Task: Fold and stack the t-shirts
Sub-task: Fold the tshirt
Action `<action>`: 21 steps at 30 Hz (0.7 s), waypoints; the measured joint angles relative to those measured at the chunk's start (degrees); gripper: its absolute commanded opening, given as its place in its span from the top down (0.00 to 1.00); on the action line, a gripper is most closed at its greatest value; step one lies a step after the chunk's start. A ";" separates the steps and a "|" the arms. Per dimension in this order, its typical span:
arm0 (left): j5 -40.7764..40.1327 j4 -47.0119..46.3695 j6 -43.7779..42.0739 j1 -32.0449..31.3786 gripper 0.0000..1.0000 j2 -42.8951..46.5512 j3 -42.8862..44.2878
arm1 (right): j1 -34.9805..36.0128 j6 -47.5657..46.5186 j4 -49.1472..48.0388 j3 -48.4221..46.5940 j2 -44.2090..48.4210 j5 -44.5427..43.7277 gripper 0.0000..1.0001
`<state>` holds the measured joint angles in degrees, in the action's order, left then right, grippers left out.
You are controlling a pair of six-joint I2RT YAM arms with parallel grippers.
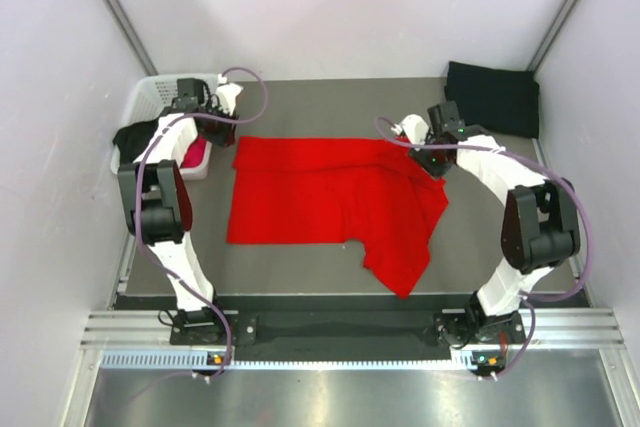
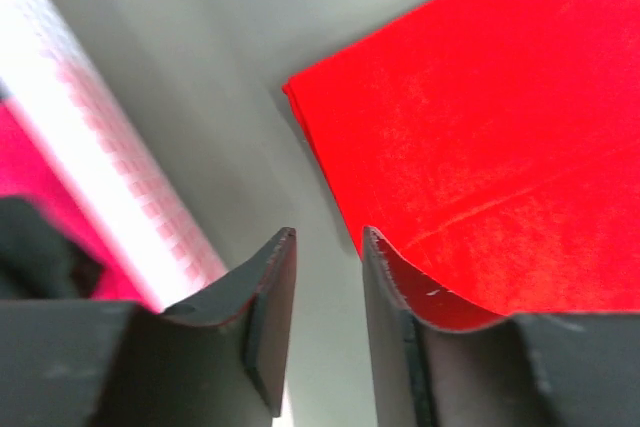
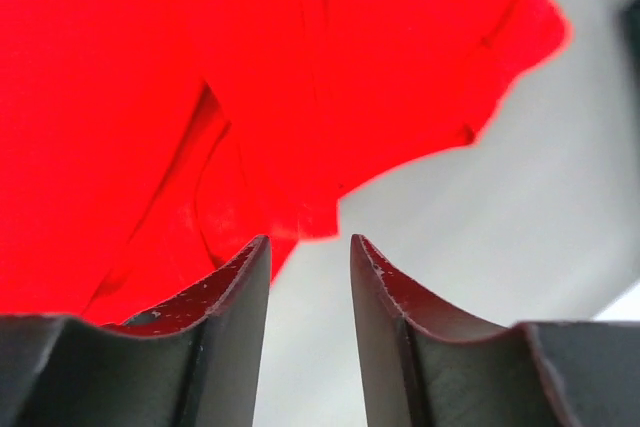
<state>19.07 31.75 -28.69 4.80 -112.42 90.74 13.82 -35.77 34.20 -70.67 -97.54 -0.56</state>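
Note:
A large bright red t-shirt [image 1: 330, 197] lies partly folded on the grey table, with one sleeve end trailing toward the near right. My left gripper [image 1: 222, 131] hovers at its far left corner, open and empty; the left wrist view shows the shirt's corner [image 2: 480, 127] just ahead of the open gripper [image 2: 328, 235]. My right gripper [image 1: 431, 160] is over the far right corner, open and empty; the right wrist view shows rumpled red cloth [image 3: 200, 97] ahead of the gripper [image 3: 310, 242]. A folded black t-shirt [image 1: 492, 97] lies at the back right.
A white lattice basket [image 1: 150, 92] stands at the far left, holding black cloth [image 1: 135, 137] and pink cloth [image 1: 195, 155]. Its wall [image 2: 110, 167] is close to the left of my left gripper. Grey walls enclose the table on three sides.

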 measured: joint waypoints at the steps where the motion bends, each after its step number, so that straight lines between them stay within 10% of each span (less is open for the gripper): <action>1: 0.52 0.07 0.02 0.07 0.58 0.92 0.09 | -0.24 0.02 0.85 -0.44 0.90 0.31 0.60; 6: 3.13 -0.22 1.33 0.15 0.58 3.06 3.63 | -1.27 -0.02 2.29 -7.67 1.36 2.49 0.61; 21: 5.14 -0.07 6.60 -5.14 1.00 -9.70 8.76 | -1.36 -2.19 17.33 -37.53 -27.58 22.12 0.60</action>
<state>24.21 31.68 -22.09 -0.34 -122.13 99.50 12.47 -37.95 51.53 -108.20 -125.12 21.56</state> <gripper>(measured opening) 0.012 0.401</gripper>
